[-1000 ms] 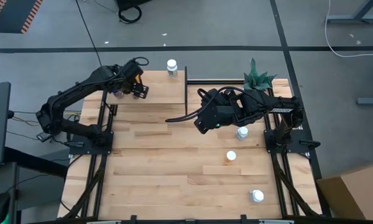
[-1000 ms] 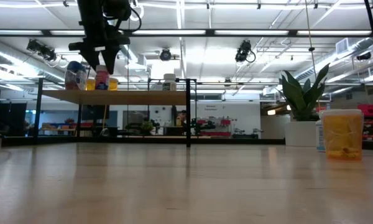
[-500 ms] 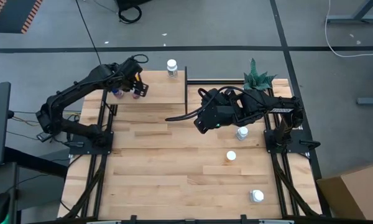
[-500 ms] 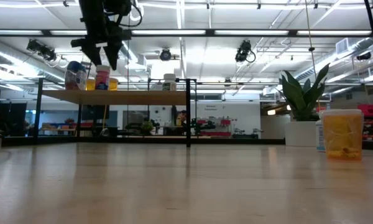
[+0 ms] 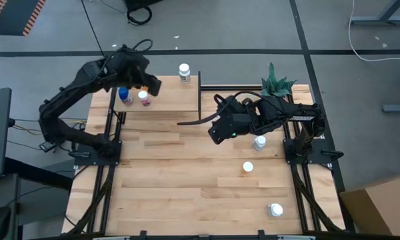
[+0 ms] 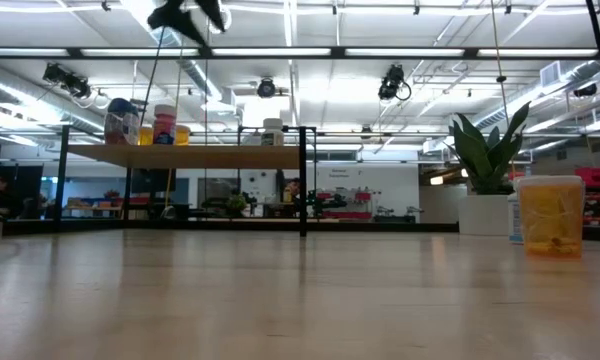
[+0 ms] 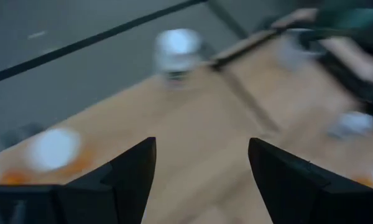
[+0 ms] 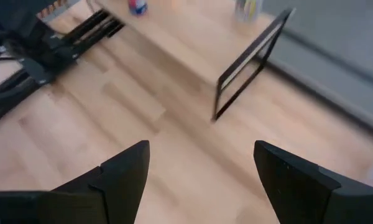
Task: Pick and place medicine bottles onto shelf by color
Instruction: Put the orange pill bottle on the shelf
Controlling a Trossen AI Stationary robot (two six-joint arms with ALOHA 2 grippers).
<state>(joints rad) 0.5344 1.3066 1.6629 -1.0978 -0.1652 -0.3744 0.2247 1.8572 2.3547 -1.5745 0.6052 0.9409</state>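
Observation:
The shelf [image 5: 170, 99] stands at the table's far left. Its left end holds a blue medicine bottle [image 5: 125, 95], a pink one [image 5: 144, 98] and an orange one [image 6: 183, 134]. A white bottle [image 5: 184, 72] stands near its right end. Three more bottles [image 5: 260, 142] [image 5: 248, 167] [image 5: 275, 211] stand on the table's right side. My left gripper [image 5: 150, 83] hangs open, high above the shelf's left end, with nothing between its fingers [image 7: 202, 180]. My right gripper [image 5: 213, 135] waits open above the table's middle.
A white pot with a green spiky plant [image 5: 277, 83] stands at the far right corner. In the low view an orange bottle [image 6: 550, 214] stands near the plant [image 6: 488, 170]. The shelf's black frame post [image 5: 200, 100] rises between the two arms.
My left gripper has risen from the pink bottle to well above the shelf, drifting toward the table's far side and tipping closer to level. The pink bottle stays standing on the shelf beside the blue one.

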